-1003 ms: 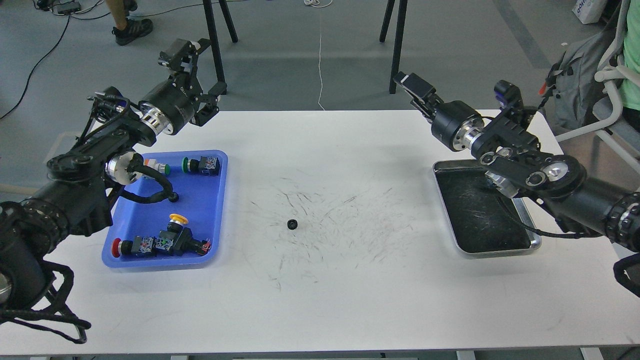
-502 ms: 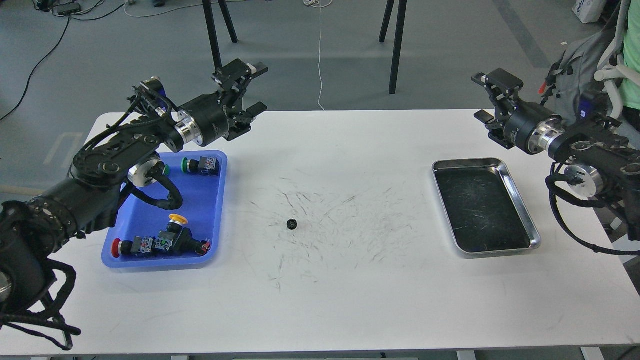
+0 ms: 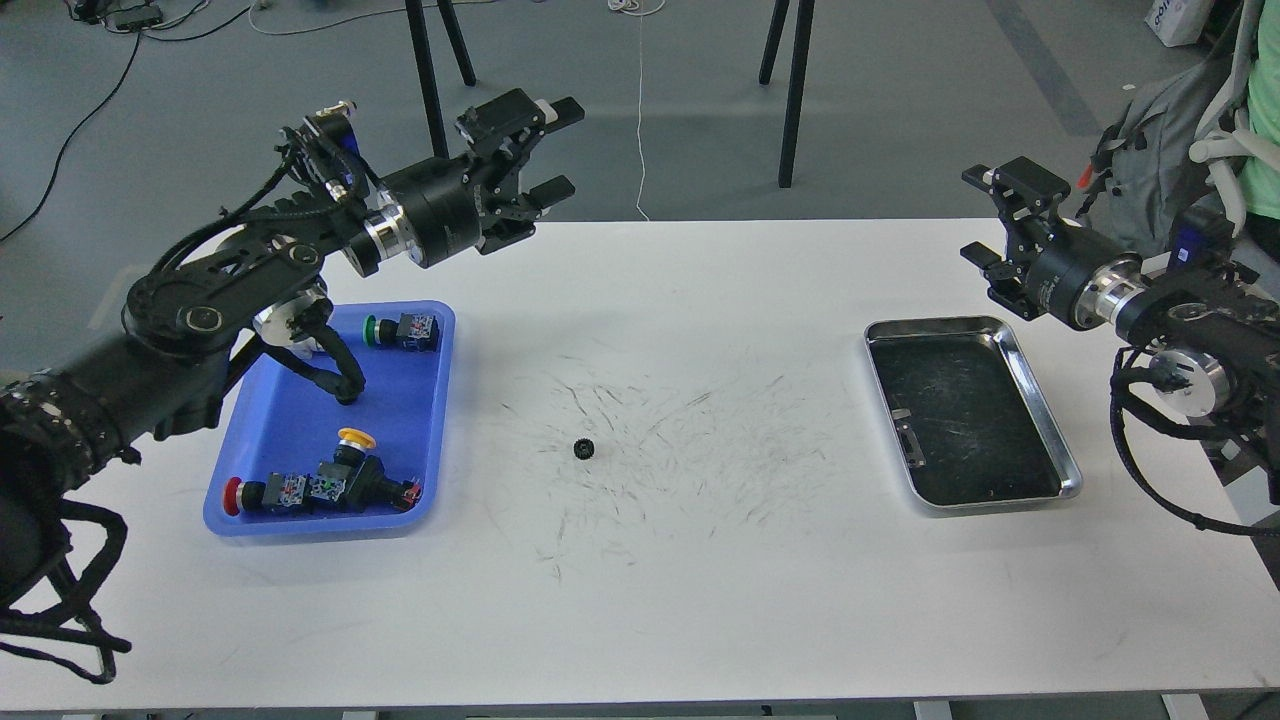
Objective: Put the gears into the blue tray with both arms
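One tiny black gear (image 3: 585,448) lies alone on the white table near its middle. The blue tray (image 3: 290,430) sits at the left and holds coloured push-button switches. My left gripper (image 3: 557,148) hangs open above the table's back edge. It is up and to the right of the blue tray, far behind the gear, with nothing between its fingers. At the back right, beyond the steel tray's far corner, my right gripper (image 3: 982,217) is open and empty too. I see no other gear.
A shiny steel tray (image 3: 1045,400) with a dark bottom lies at the right. A green switch (image 3: 400,328) and a cluster of red and yellow switches (image 3: 325,485) lie in the blue tray. My left arm's cable (image 3: 335,375) droops over that tray. Stand legs (image 3: 795,90) rise behind the table.
My left gripper swung right and forward from above the blue tray's back to the table's back edge. My right arm pulled back right, uncovering the steel tray. The gear has not moved.
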